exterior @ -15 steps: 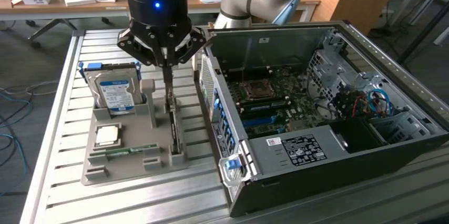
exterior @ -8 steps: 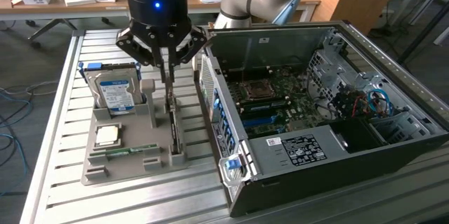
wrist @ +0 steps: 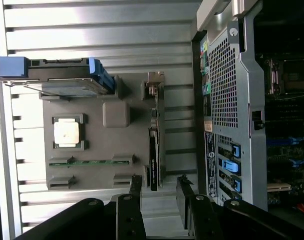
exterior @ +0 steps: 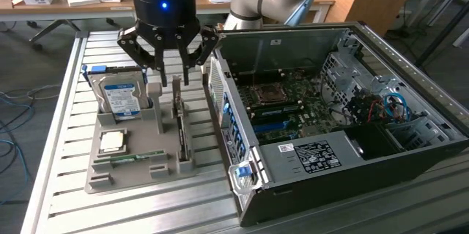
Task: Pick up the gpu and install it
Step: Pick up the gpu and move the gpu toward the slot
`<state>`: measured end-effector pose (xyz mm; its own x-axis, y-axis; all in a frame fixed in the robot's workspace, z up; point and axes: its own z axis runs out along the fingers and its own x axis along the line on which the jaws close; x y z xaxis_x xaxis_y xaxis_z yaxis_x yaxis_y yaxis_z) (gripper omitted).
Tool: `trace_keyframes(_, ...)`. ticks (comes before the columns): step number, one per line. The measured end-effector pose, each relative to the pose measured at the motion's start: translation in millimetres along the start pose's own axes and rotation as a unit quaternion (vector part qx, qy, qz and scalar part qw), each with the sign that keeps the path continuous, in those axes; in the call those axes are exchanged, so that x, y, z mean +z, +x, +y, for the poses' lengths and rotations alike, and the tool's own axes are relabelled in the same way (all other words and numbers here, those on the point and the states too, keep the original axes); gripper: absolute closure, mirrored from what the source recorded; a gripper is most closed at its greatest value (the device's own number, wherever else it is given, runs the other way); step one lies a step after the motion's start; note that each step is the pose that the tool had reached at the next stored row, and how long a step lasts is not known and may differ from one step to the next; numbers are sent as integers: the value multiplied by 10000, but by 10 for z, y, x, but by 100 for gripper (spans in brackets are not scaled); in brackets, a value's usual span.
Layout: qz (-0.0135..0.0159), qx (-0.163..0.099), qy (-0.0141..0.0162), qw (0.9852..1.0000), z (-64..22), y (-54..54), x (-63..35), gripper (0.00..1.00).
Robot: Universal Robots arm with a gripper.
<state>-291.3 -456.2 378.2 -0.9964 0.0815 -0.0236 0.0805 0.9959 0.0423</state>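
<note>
In the upper left of the exterior view, the end effector [exterior: 174,81] hangs open over the grey tray [exterior: 132,172] on the slatted desk [exterior: 110,212], holding nothing. The gpu [exterior: 181,132] stands on edge in a slot along the tray's side nearest the case [exterior: 308,190], left of centre in the frame. In the wrist view the fingers [wrist: 134,187] spread to either side of the line of the gpu [wrist: 153,160]. The drive [exterior: 121,98] stands further to the left.
</note>
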Motion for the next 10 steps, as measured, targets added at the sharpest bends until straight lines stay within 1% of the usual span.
trace_keyframes(3, 0, 0, -2, 10000, -1, 1, 13, 59)
trace_keyframes(10, 1, 0, -3, 10000, -6, 3, 136, 59)
